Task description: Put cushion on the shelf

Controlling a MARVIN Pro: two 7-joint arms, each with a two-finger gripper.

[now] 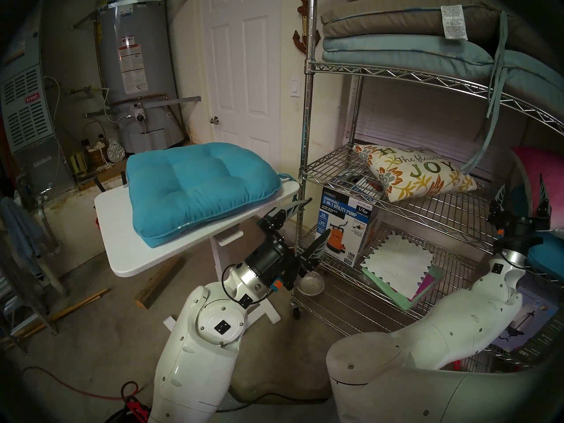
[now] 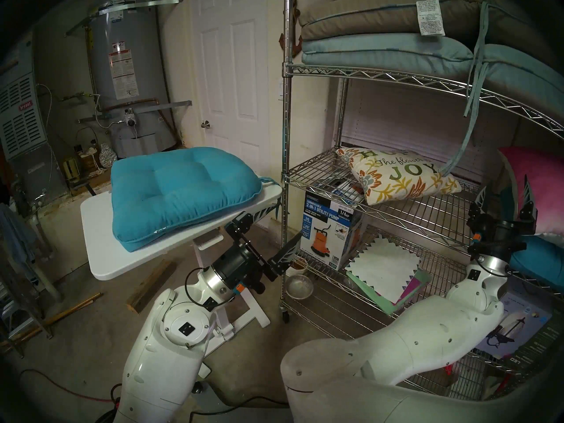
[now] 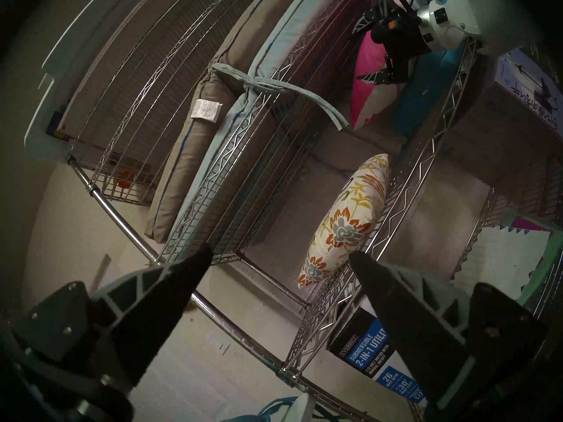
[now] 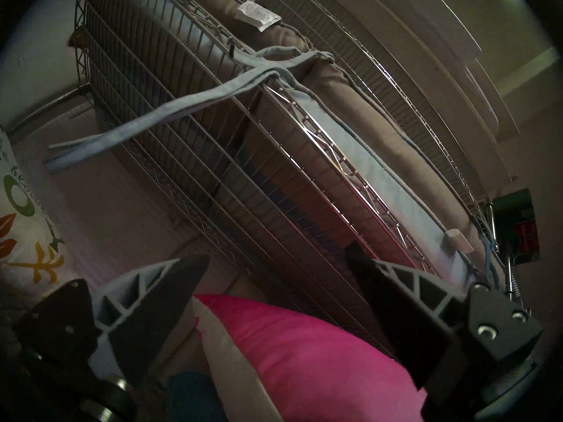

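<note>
The cream cushion (image 1: 412, 172) with green "HOPE"/"JOY" lettering and leaf motifs lies tilted on the middle tier of the chrome wire shelf (image 1: 421, 213). No gripper touches it. It also shows in the head right view (image 2: 396, 176), the left wrist view (image 3: 350, 220) and at the left edge of the right wrist view (image 4: 24, 229). My left gripper (image 1: 308, 225) is open and empty, by the shelf's front left post, below and left of the cushion. My right gripper (image 1: 522, 193) is open and empty, to the cushion's right, in front of a pink pillow.
A teal tufted seat cushion (image 1: 198, 187) lies on the small white tilting table (image 1: 128, 254) to the left. A pink pillow (image 1: 543, 181) is on the shelf at right. Tan and light blue cushions (image 1: 396, 31) fill the upper tier, ties hanging. A pump box (image 1: 345, 227) stands on the lower tier.
</note>
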